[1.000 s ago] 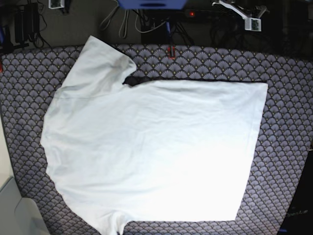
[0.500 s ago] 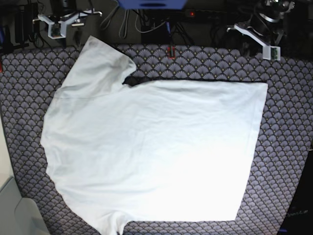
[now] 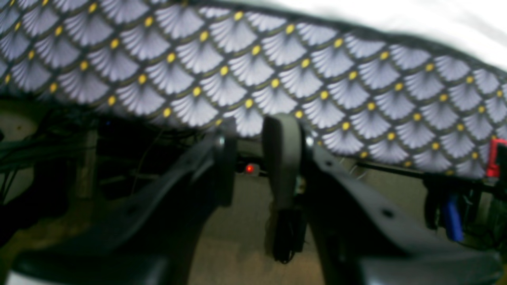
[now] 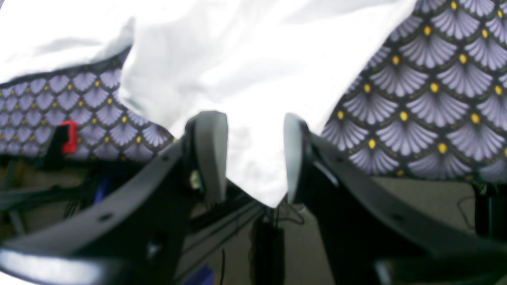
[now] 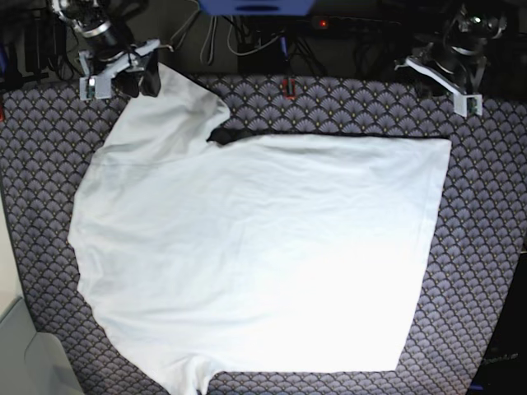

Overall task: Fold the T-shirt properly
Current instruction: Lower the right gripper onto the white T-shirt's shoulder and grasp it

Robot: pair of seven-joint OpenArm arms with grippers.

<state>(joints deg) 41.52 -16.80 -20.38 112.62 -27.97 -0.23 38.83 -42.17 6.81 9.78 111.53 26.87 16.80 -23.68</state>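
The white T-shirt [image 5: 255,255] lies spread flat on the fan-patterned table cover [image 5: 486,206], collar end to the left, one sleeve [image 5: 177,99] pointing to the back left. My right gripper [image 5: 136,81] hovers at that sleeve's tip. In the right wrist view this gripper [image 4: 251,158] is open, with the sleeve edge [image 4: 257,170] lying between its fingers. My left gripper [image 5: 445,78] hangs over the table's back right edge, apart from the shirt's hem corner [image 5: 445,144]. In the left wrist view it [image 3: 253,158] stands slightly open and holds nothing; the shirt [image 3: 396,16] shows far ahead.
A red clamp [image 5: 288,86] grips the table's back edge at the middle. Cables and a power strip [image 5: 329,23] run behind the table. A grey bin [image 5: 25,354] stands at the front left corner.
Both arms have come in from behind the table. The right gripper has moved down to the sleeve tip, the left toward the back right edge. Both jaws have opened.
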